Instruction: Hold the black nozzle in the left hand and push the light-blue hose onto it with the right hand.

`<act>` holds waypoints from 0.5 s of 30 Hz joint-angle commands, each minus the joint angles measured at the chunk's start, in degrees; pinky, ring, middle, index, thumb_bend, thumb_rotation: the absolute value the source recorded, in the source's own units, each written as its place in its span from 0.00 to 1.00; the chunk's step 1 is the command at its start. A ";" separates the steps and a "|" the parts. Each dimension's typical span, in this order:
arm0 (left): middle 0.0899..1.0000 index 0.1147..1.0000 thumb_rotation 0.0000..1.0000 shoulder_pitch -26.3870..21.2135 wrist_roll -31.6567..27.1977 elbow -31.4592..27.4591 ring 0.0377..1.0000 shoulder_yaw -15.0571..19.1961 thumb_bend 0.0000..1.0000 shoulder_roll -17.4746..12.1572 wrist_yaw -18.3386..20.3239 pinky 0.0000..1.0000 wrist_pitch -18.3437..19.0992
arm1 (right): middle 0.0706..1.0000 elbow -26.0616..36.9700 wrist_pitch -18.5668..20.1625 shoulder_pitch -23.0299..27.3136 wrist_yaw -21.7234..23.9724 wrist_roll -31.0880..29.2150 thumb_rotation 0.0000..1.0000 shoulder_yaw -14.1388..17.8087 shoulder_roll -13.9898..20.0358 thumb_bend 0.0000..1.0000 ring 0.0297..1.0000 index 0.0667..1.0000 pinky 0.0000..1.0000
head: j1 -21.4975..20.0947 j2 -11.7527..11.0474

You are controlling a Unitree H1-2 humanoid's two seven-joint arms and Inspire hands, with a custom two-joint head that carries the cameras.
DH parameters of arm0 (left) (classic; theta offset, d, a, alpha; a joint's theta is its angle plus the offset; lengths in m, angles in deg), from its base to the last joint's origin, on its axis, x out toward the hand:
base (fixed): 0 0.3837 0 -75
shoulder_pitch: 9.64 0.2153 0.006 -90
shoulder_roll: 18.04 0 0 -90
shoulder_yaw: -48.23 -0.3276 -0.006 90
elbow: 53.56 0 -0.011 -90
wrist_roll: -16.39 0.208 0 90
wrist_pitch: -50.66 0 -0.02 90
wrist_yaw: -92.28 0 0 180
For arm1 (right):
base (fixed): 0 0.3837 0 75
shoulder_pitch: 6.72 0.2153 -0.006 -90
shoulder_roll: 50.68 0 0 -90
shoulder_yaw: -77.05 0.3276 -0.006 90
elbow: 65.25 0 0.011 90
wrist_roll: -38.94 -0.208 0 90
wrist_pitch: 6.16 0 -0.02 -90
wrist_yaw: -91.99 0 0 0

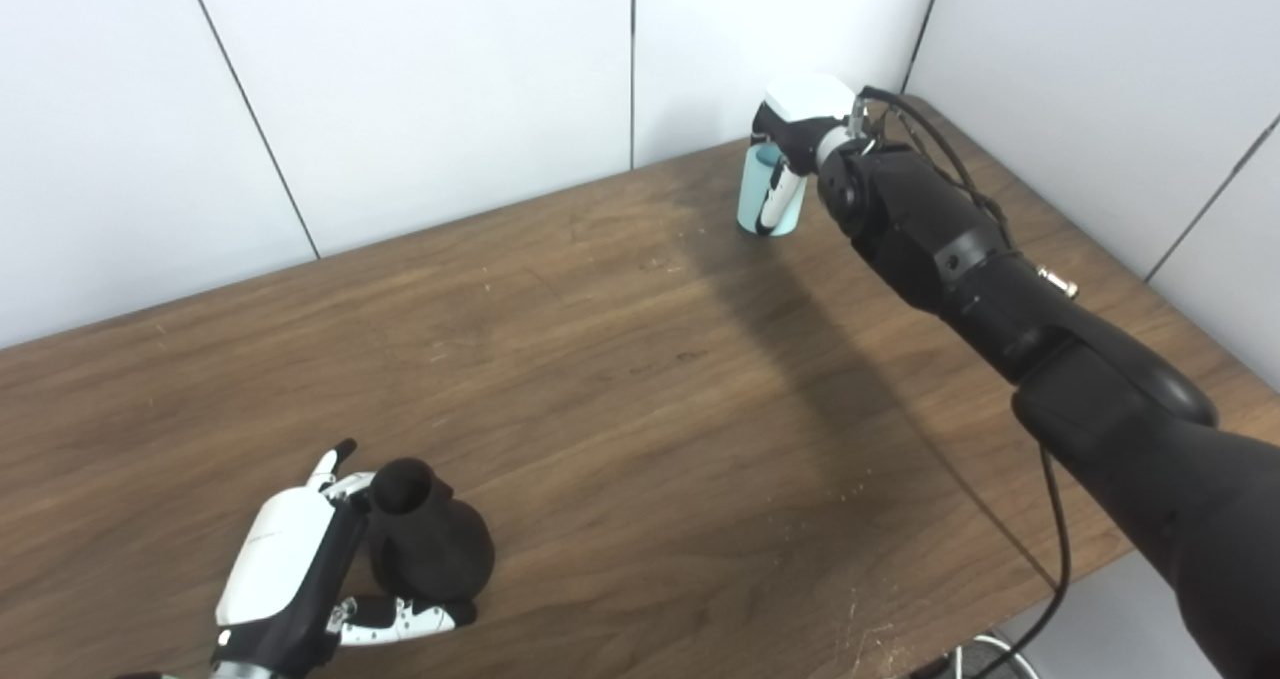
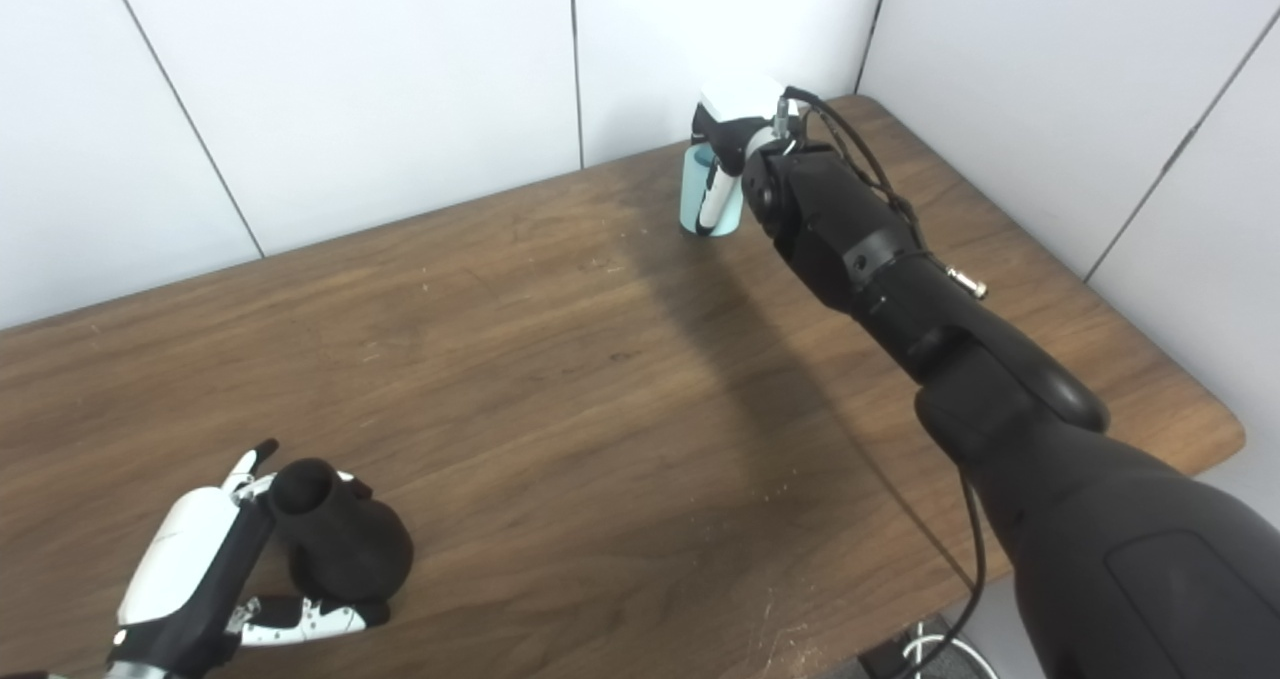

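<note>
Head-camera views of a wooden table [image 1: 620, 379] set against white wall panels [image 1: 450, 89]. At about 7 o'clock in the scene, near the table's front edge, the black nozzle [image 1: 430, 539] stands on its wide, bulbous base with its narrow open neck pointing up and tilted slightly toward 11 o'clock. The left hand [image 1: 300, 569] is at the nozzle's 9 o'clock side: its white back faces the camera, its thumb lies along the table at the foot of the nozzle, and its fingers [image 1: 335, 464] reach behind the neck. The hand is cupped about the nozzle; whether the grip is firm cannot be told, since the inner surfaces are hidden.

At about 1 o'clock, near the table's far edge and well apart from the nozzle, the light-blue hose [image 2: 700, 194] appears as a short upright tube resting on the tabletop, open end up. The right hand [image 1: 795, 144] reaches it from the right, nearly level, with one finger lying down the front of the tube and the rest wrapped around it; the hand is closed on the hose. The black right forearm [image 1: 940, 249] extends from 5 o'clock, with cables [image 1: 930, 139] looping at the wrist.
</note>
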 commanded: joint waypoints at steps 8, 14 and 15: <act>0.42 0.43 0.00 2.20 4.91 1.55 0.70 -2.62 0.52 1.01 2.92 1.00 3.43 | 0.46 23.75 2.60 -2.08 5.51 0.79 0.00 2.72 1.70 0.50 0.42 0.42 0.36 | 6.93 0.25; 0.42 0.43 0.00 1.96 6.37 0.65 0.69 -3.50 0.52 2.94 3.74 1.00 5.64 | 0.46 33.88 0.34 -5.14 6.79 -1.04 0.00 4.78 0.29 0.50 0.41 0.43 0.33 | 11.51 0.61; 0.42 0.43 0.00 2.01 6.66 0.39 0.69 -3.63 0.52 3.23 3.84 1.00 6.02 | 0.46 35.58 -0.43 -5.78 6.71 -1.74 0.00 5.06 -0.35 0.50 0.41 0.43 0.33 | 12.94 0.66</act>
